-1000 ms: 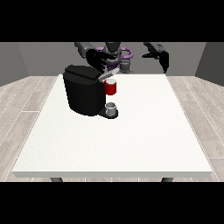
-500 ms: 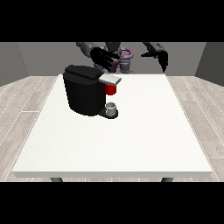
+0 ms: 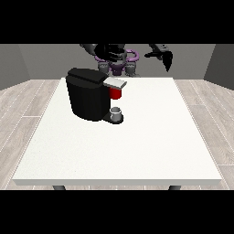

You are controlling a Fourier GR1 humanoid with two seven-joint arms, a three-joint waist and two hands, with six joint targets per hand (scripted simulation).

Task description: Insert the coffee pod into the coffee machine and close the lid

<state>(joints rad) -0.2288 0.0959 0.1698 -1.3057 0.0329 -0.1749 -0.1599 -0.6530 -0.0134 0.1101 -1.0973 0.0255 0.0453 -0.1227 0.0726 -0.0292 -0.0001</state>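
- Hand at the view's left (image 3: pixel 111 51) was raised above the table's far edge, in front of the robot's torso, above and behind the machine; it touched nothing that I could see. Its fingers merged into one dark shape against the torso, so I could not tell whether they were apart or together.
- Hand at the view's right (image 3: pixel 166 58) hung in the air over the far right part of the table, well apart from the machine. Fingers pointed downward and looked straight, apart, with nothing between them.
- Robot (image 3: pixel 118 61) stood behind the table's far side; purple parts showed on its torso between the two arms.
- Machine (image 3: pixel 89 93), black, stood on the left half of the table, nearer the far edge than the near one.
- Lid (image 3: pixel 114 82), grey on top, lay low and nearly level over the machine's front, jutting toward the view's right.
- Red thing at the machine (image 3: pixel 116 93) sat directly under the lid.
- Grey thing (image 3: pixel 117 112) stood on the machine's base below the red thing; could not tell whether it was the pod.
- Table (image 3: pixel 151 146), white.
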